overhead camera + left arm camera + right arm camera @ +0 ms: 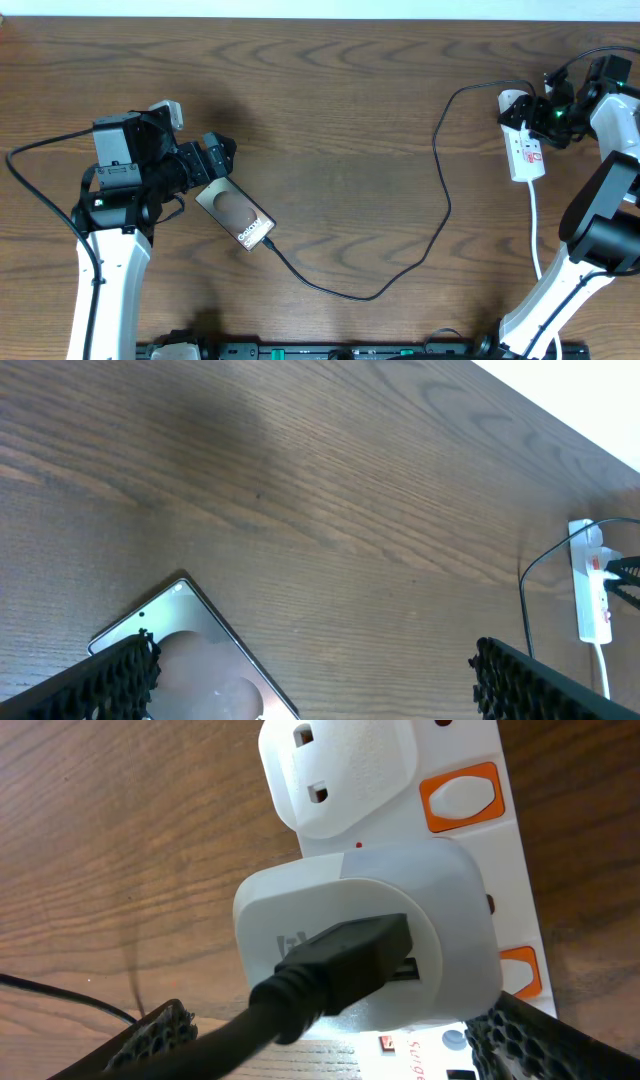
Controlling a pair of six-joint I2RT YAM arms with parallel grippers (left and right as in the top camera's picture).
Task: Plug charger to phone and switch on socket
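power strip [528, 150] — far right corner, long axis far-to-near, white adapter [370, 920] seated; orange rocker switch [520, 970] just beside it, under the right gripper [548, 112], jaws parted, the nearer arm. phone [236, 215] — left side, charger cable [440, 200] meeting its near end; left gripper [215, 158] spread wide at its far end.

Robot lab, tabletop rig.
Wood-grain bench [330, 120], white left arm [105, 275] and right arm [560, 280], black rail [300, 352] at edge.

Lettering on the phone [236, 216] and red print on the socket [524, 152]: unreadable
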